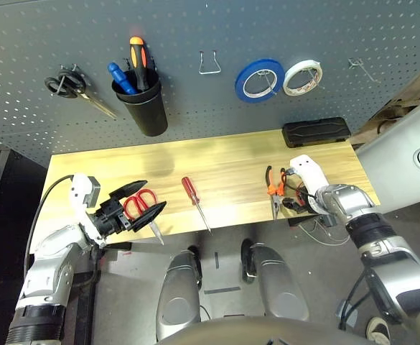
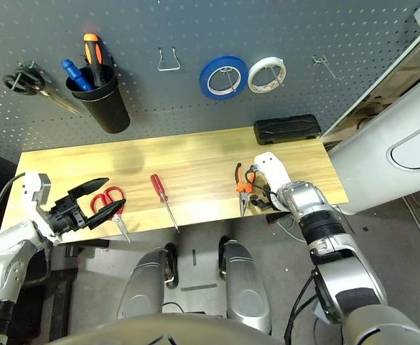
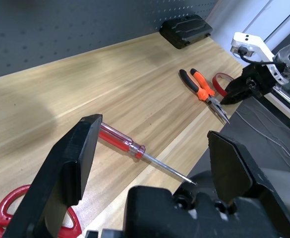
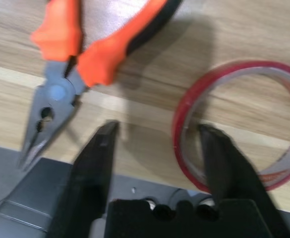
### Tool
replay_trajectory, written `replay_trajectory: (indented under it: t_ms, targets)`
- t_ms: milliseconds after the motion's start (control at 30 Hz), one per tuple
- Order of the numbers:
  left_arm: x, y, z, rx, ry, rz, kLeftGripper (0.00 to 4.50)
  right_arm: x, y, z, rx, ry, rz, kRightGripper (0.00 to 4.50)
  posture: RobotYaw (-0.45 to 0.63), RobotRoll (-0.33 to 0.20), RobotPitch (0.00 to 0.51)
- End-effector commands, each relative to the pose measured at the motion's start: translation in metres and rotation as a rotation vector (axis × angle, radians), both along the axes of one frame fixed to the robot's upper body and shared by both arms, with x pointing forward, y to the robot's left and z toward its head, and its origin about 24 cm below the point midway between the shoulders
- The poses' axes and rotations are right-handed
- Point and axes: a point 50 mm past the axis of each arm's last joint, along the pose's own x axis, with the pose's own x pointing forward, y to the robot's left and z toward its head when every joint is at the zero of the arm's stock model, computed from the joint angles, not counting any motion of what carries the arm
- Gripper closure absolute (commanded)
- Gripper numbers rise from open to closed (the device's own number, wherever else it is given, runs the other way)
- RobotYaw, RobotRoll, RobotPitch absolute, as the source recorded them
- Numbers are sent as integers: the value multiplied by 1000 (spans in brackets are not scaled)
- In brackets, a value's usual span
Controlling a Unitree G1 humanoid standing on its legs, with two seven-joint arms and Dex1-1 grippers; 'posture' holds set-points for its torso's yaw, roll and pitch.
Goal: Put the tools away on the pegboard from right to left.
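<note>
While the right gripper (image 4: 157, 163) hovers low at the near right edge of the wooden table (image 1: 217, 169), its two black fingers stand spread apart and hold nothing; one finger sits inside the red tape ring (image 4: 244, 124) and the other just outside it, though whether either finger touches the tape cannot be told. The ring lies flat on the table just right of the orange-and-black pliers (image 1: 273, 190), which rest with their nose pointing toward the near edge. Further left, near the middle of the table, lies the red-handled screwdriver (image 1: 194, 203), its shaft pointing to the near edge. At the near left corner the left gripper (image 1: 139, 201) hangs with its fingers wide apart and empty, well above the red-handled scissors (image 1: 141, 207), which lie on the wood; the fingers do not touch them.

Behind the table rises the dark grey pegboard (image 1: 195, 29). On it hang black-handled scissors (image 1: 70, 88) at the far left, a black cup (image 1: 143, 108) holding two handled tools, a bare wire hook (image 1: 210, 65), a blue tape roll (image 1: 259, 79) and a white tape roll (image 1: 302, 77). A black case (image 1: 316, 132) lies at the table's far right edge below the white roll.
</note>
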Motion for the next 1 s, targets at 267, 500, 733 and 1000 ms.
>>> replay_trajectory:
  t_ms: [267,500,733,1000]
  targets:
    - [10,-8,-1,-5,-14,-12,0,0,-5,-5,14,-19,-64,4457,-6,0,177]
    - [19,-5,11,-37,-63,28,0,7,-16,27,-26,-218,-116,4457,-18,0,141]
    - [20,7,32,-73,-125,95,0,1,-20,70,-80,-494,-140,4457,-15,0,112]
    - [24,18,78,-83,-212,85,0,2,-19,116,-68,-819,-148,4457,-4,0,90]
